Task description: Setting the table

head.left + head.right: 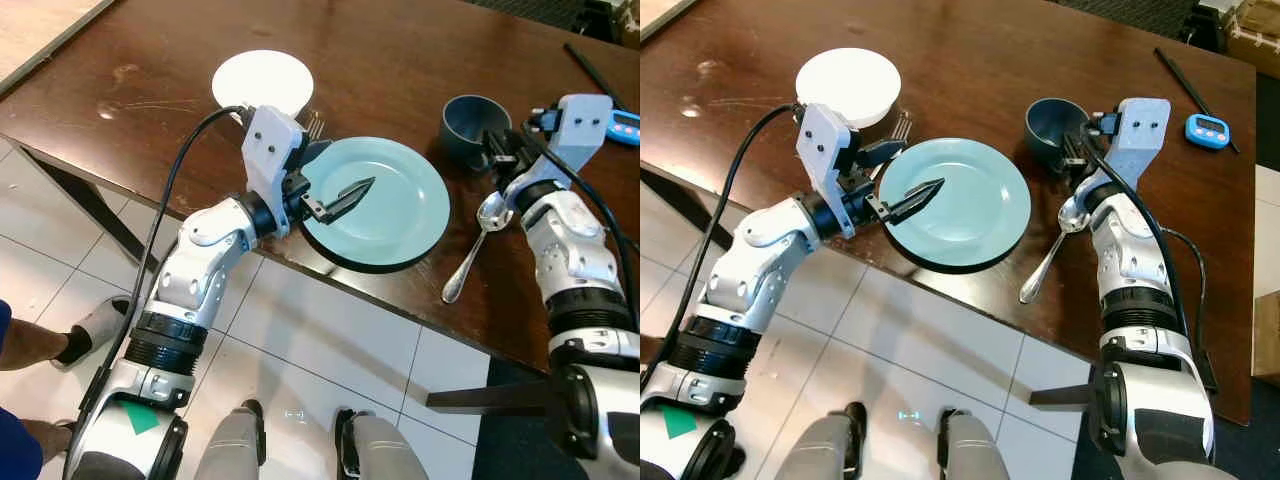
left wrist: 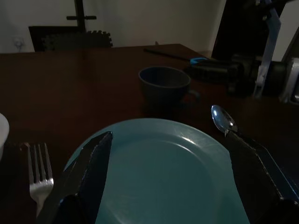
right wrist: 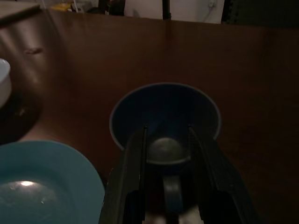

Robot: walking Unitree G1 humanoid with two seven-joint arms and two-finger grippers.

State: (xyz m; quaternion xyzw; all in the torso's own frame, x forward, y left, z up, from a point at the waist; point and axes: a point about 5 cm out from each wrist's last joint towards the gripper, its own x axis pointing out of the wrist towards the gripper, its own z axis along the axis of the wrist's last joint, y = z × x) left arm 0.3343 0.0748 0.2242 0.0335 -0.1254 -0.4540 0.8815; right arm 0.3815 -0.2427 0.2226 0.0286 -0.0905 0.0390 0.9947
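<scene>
Overhead, we see our left gripper (image 1: 335,188) spread wide over the near-left edge of the teal plate (image 1: 400,215) on the brown table (image 1: 400,60); a fork (image 1: 900,127) lies between plate and white bowl (image 1: 848,85). Our right gripper (image 1: 1075,150) sits at the blue mug (image 1: 1052,120), a spoon (image 1: 1048,260) right of the plate.

From the right wrist, our fingers (image 3: 133,177) straddle the mug's handle (image 3: 172,196); whether they grip it, we cannot tell.

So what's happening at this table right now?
A place is being set on the brown table. The left gripper, fingers open, hovers over the near-left rim of the teal plate. The right gripper straddles the handle of the dark blue mug. A spoon lies right of the plate, a fork left.
</scene>
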